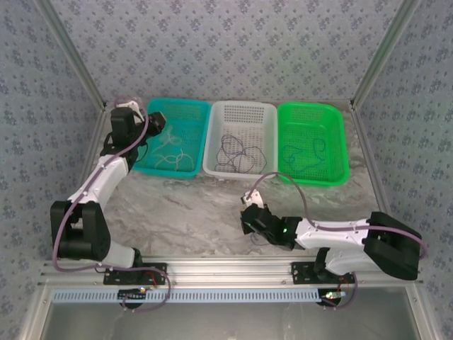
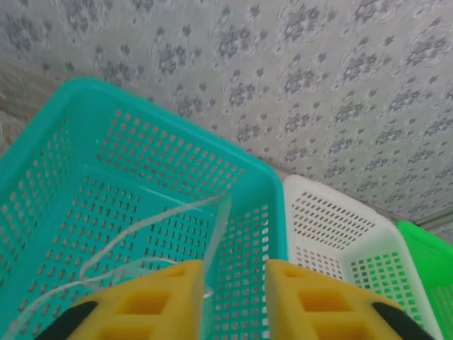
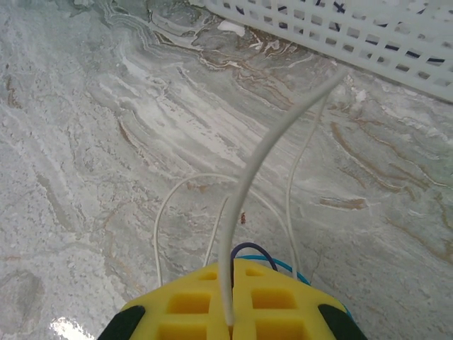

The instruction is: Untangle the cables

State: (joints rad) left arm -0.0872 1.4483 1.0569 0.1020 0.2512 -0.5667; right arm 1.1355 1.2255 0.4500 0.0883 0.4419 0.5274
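Looking at your right gripper, you see its two yellow fingers squeezed tight together on a whitish cable. That cable comes up from between them and bends away toward the white basket. Right at the fingertips a dark loop and a bit of blue cable peek out, and thinner white loops lie flat on the marble table in front. This gripper sits low over the table, near the front of the white basket. Your left gripper has its jaws apart, with a wide gap between the yellow pads. A thin pale cable goes up through that gap, close to the left pad, and you cannot tell if it touches. Under this gripper is the teal basket, and the thin pale cable curls down into it. From the top camera you can see pale cables lying in the teal basket, a dark tangle in the white basket, and thin dark wires in the green basket on the right.
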